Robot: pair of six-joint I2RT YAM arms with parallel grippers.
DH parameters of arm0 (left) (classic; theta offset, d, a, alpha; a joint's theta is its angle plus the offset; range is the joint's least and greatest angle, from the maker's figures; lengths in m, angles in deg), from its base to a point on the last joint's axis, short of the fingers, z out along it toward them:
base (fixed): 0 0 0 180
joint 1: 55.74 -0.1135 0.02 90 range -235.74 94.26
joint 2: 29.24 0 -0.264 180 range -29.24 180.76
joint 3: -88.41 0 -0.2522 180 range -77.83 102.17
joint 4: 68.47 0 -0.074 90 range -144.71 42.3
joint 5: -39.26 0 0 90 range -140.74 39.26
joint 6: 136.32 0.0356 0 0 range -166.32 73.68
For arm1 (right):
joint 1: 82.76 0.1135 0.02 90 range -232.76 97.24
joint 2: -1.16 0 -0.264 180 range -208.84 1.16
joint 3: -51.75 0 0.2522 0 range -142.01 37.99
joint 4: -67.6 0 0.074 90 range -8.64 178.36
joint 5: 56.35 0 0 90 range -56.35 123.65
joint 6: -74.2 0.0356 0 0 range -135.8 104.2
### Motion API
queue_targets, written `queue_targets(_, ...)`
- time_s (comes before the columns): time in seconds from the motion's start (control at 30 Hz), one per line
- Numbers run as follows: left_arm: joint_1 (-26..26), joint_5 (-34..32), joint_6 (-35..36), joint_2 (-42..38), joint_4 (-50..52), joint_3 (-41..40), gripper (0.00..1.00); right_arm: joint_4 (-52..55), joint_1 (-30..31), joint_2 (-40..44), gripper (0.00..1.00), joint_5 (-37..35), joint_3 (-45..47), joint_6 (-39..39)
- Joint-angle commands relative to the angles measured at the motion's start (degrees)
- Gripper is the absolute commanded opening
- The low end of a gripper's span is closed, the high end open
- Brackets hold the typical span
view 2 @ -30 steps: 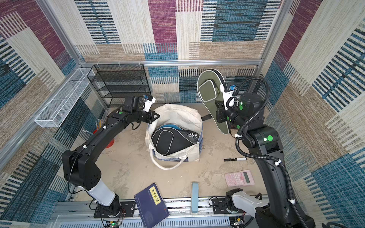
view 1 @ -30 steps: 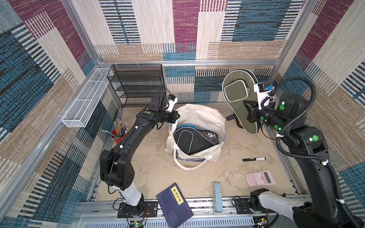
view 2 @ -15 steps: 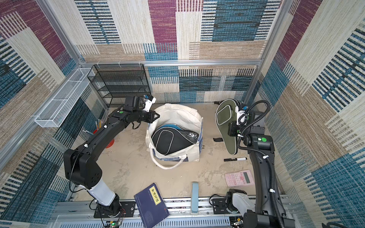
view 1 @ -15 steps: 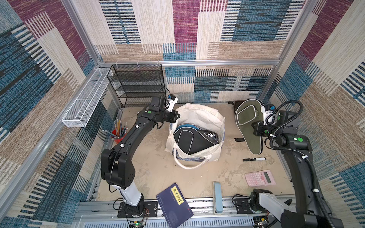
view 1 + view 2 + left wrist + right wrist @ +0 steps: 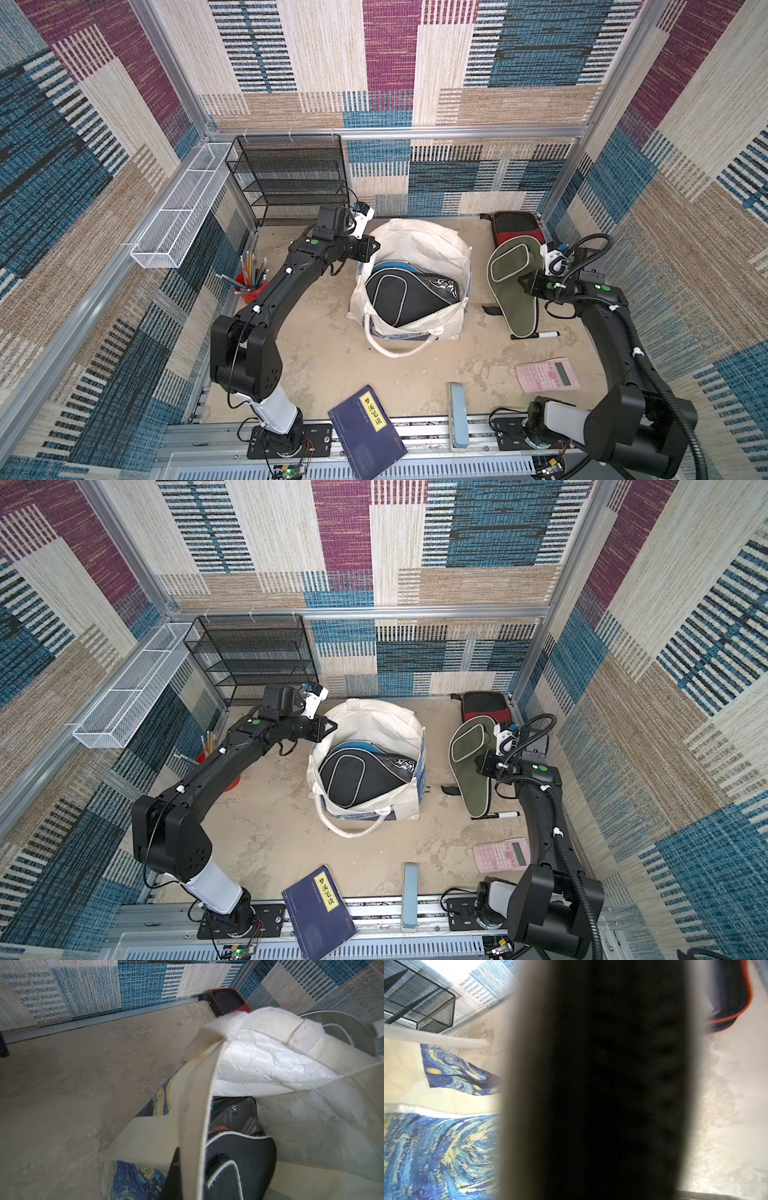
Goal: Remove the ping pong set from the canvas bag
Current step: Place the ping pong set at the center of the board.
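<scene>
Right gripper low on olive cover

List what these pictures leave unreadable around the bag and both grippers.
Right wrist view: a dark blur near the lens fills the middle, hiding the jaws of the right gripper.
Both top views: the black cover hides whatever lies under it in the canvas bag; only the edge of a blue cover shows.
Left wrist view: bag cloth covers most of the jaws of the left gripper.
</scene>
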Motion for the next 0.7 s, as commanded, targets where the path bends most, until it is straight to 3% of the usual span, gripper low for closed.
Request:
queue_targets(0.0, -0.05, 1.95, -1.44, 0.41, -2.9, -0.45, 0.0, -4.56, -0.07, -0.9, 0.0, 1.01, 0.86, 1.59)
queue_targets(0.67, -0.08, 2.69, -1.09, 2.3, -2.87, 0.79, 0.0, -20.3, -0.86, -6.91, 0.0, 8.89, 13.96, 9.39)
